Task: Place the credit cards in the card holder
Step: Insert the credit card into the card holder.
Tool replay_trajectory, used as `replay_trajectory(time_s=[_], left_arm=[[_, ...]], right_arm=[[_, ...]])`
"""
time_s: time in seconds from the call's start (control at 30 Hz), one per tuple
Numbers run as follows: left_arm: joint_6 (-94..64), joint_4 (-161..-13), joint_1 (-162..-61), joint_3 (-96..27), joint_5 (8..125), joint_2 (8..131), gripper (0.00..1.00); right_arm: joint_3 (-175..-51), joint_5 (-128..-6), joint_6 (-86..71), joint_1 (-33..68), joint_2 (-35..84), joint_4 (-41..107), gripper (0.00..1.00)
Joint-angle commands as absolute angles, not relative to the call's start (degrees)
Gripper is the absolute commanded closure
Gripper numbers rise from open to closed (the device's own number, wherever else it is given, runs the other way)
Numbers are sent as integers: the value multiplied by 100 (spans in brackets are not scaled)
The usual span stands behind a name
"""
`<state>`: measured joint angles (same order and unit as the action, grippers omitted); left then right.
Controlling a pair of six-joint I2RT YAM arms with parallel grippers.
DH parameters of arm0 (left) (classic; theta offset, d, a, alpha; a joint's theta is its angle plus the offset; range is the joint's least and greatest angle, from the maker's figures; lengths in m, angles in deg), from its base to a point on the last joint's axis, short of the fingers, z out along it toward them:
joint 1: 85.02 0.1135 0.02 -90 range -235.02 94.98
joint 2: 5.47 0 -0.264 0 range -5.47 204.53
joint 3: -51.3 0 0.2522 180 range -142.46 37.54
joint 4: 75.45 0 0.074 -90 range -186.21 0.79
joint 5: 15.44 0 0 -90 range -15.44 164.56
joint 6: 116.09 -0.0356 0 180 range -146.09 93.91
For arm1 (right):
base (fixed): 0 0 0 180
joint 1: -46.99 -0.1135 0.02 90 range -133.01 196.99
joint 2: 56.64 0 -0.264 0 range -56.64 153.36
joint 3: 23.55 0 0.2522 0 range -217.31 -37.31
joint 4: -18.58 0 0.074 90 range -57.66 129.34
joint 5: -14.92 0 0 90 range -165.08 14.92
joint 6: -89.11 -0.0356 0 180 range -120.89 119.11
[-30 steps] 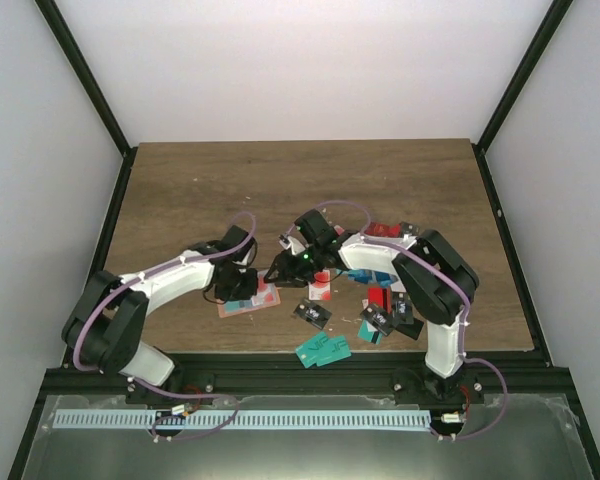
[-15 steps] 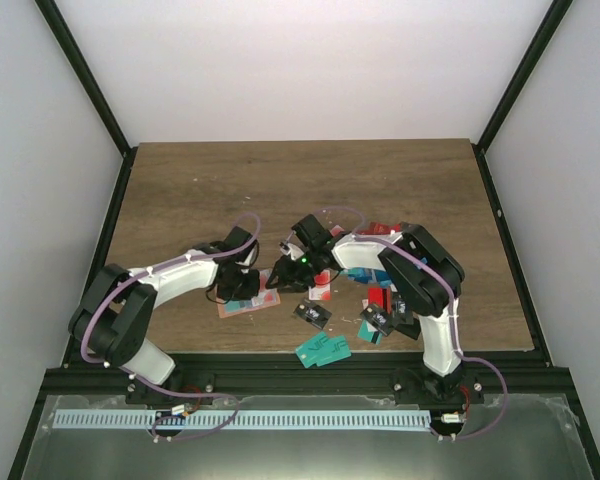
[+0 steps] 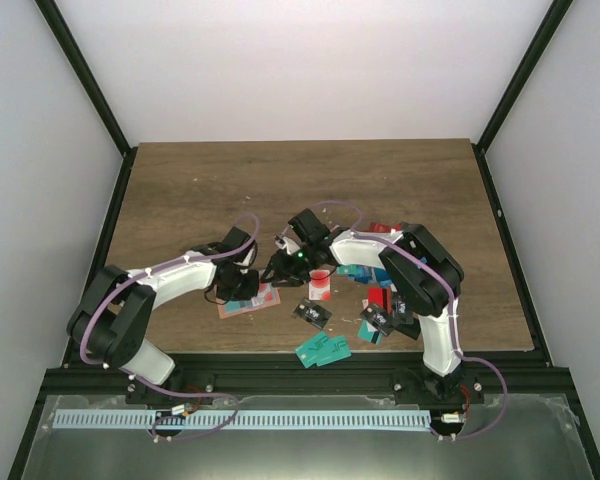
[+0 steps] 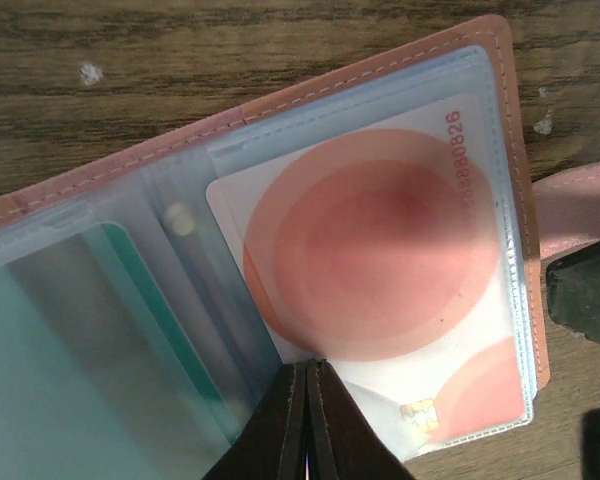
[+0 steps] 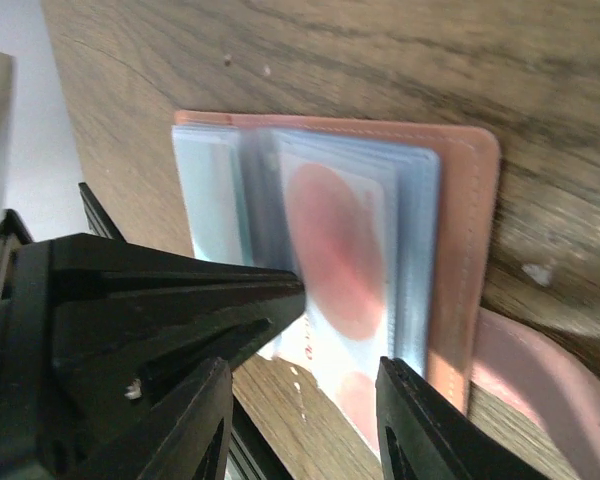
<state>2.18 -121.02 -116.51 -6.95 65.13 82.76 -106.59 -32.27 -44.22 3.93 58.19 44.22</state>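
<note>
The salmon card holder (image 3: 252, 298) lies open on the bench (image 3: 310, 180), about 7 o'clock from its middle. The left tool (image 4: 308, 372), pressed together, points its tips at the clear pockets beside a white, red-circled card (image 4: 380, 260). The right tool (image 5: 300, 400) hangs spread over the holder's edge. Loose credit cards (image 3: 320, 350) lie toward 4 o'clock.

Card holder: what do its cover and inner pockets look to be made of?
Card holder cover: looks like salmon leather or faux leather, matte, with a stitched seam along the edge. Pockets: clear, bluish soft plastic, glossy; the card shows through.
</note>
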Motion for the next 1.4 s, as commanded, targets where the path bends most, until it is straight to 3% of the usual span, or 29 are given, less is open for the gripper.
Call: replay_trajectory(time_s=[0.0,1.03,1.37], left_arm=[[168,-11923,-11675,-457,6416,8494,96],[192,-11886,-11674,-545,6327,8445,96],[420,-12666,-11660,-1105,6482,7538,96]], right_arm=[[-10919,-3092,-4297,332,5845,4348,58],[-11268,-2787,-4150,141,6170,4481,63],[-11518,-2720,-4149,106,6175,4660,63]])
